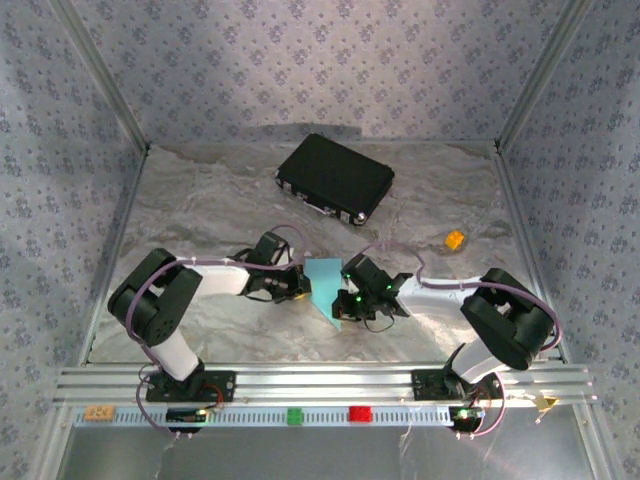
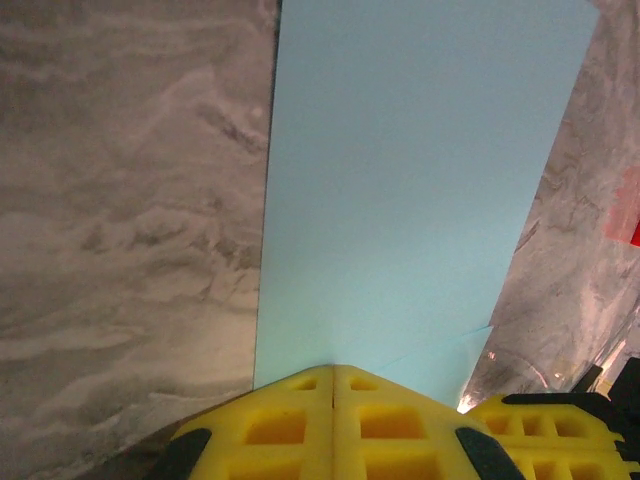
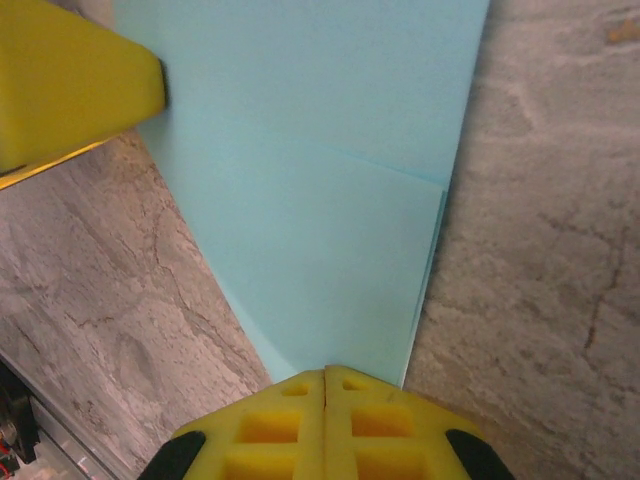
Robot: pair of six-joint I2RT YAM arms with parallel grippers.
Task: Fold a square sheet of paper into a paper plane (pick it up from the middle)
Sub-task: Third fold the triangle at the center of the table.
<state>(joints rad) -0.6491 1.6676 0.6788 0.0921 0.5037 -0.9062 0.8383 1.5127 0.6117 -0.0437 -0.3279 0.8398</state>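
The light blue sheet of paper [image 1: 325, 283] lies flat on the marbled table between the two arms. It is partly folded and tapers to a point toward the near side. A folded flap edge shows on the paper [image 3: 330, 200] in the right wrist view. My left gripper [image 1: 300, 285] is shut, its yellow tips [image 2: 333, 368] pressing down on the paper [image 2: 410, 180] from the left. My right gripper [image 1: 349, 291] is shut too, its tips [image 3: 325, 370] resting on the paper's narrow end. The left gripper's finger [image 3: 70, 90] touches the paper's left edge.
A black hard case [image 1: 335, 178] sits at the back of the table. A small orange block [image 1: 455, 239] lies at the right. On the near rail [image 1: 320, 385] sit a green block [image 1: 295, 416] and a red block [image 1: 359, 414].
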